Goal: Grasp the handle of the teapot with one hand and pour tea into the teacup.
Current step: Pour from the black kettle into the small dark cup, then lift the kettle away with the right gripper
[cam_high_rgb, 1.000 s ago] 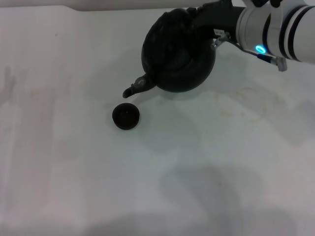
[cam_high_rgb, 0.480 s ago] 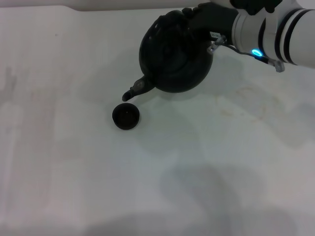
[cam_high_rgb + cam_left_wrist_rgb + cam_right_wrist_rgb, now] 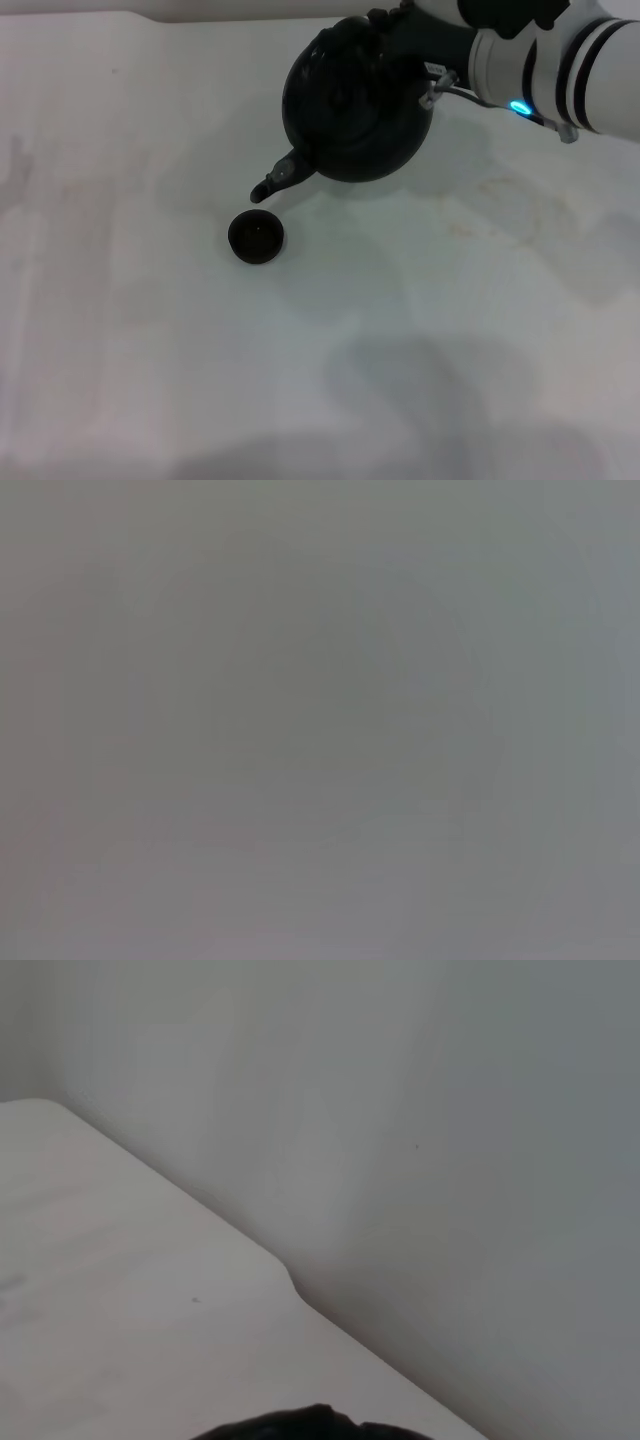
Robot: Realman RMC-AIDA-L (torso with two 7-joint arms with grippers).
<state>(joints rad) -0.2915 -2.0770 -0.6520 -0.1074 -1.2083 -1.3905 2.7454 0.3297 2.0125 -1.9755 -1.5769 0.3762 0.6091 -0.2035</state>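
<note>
The black teapot point(image 3: 352, 110) hangs tilted above the white table, its spout point(image 3: 273, 182) pointing down and to the left. My right gripper point(image 3: 402, 38) is shut on the handle point(image 3: 360, 27) at the pot's far upper side, and the grip itself blends in with the black pot. The small dark teacup point(image 3: 256, 237) stands upright on the table just below and in front of the spout tip. No stream of tea is visible. A sliver of the black teapot point(image 3: 312, 1424) shows in the right wrist view. The left gripper is out of view.
The white table point(image 3: 450, 330) spreads around the cup, with faint stains at the right. Its far edge point(image 3: 150, 14) runs along the back, and the right wrist view shows the table corner point(image 3: 285, 1272) against a pale wall. The left wrist view is plain grey.
The teapot has shifted slightly left and away with the right arm. Its spout stays just above the far side of the teacup, which has not moved.
</note>
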